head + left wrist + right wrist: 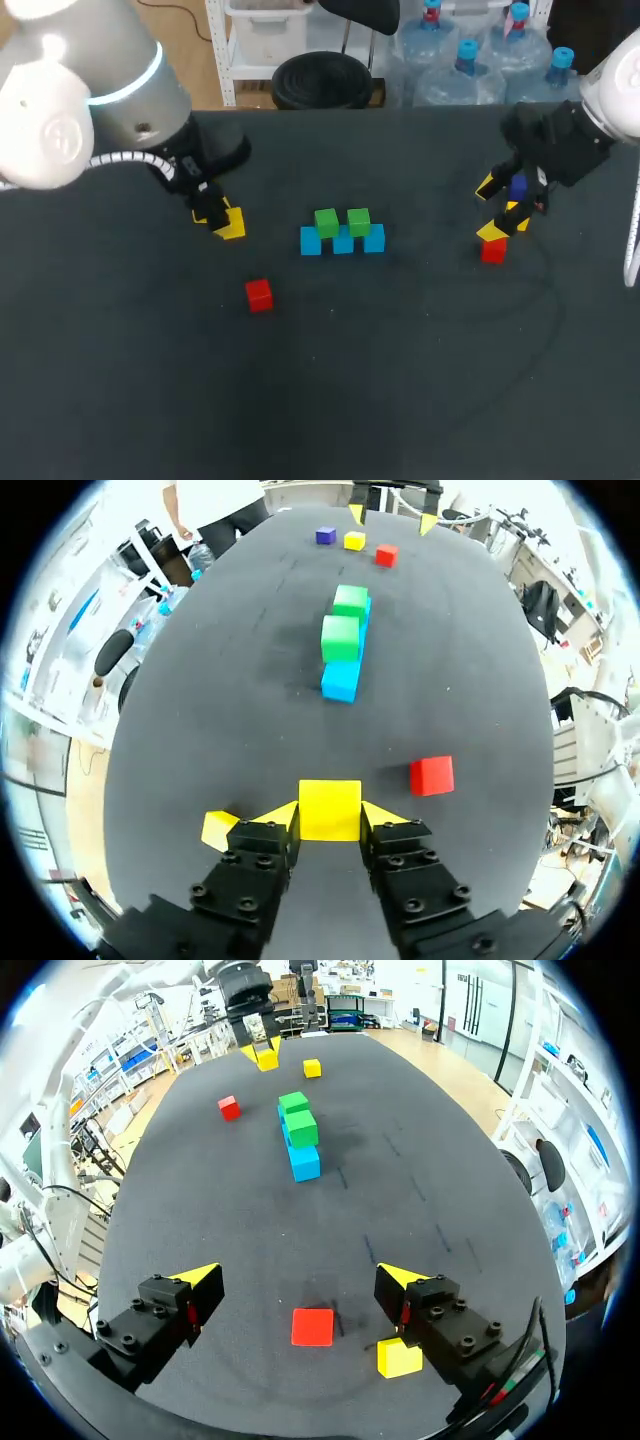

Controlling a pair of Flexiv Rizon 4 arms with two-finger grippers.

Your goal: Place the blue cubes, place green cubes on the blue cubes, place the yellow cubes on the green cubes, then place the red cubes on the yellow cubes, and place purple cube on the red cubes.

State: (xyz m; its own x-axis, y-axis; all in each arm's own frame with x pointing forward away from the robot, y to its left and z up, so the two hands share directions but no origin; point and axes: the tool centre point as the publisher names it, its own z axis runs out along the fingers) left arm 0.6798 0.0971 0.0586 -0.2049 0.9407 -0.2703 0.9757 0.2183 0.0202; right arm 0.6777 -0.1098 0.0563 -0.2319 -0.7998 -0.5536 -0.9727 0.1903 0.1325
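Note:
Three blue cubes (343,242) stand in a row mid-table with two green cubes (342,221) on top. My left gripper (330,815) is shut on a yellow cube (330,808), low over the table at the left (232,224). A second yellow cube (218,828) lies just beside its finger. A red cube (259,295) lies nearer the front. My right gripper (298,1280) hangs open at the right, above a red cube (312,1326) and a yellow cube (399,1357). The purple cube (517,186) shows beside the right gripper (503,200).
The dark table (400,380) has wide bare room across its front half and between the blue row and the right-hand cubes. The green-on-blue stack (345,640) lies straight ahead of the left gripper, with the loose red cube (432,776) off to one side.

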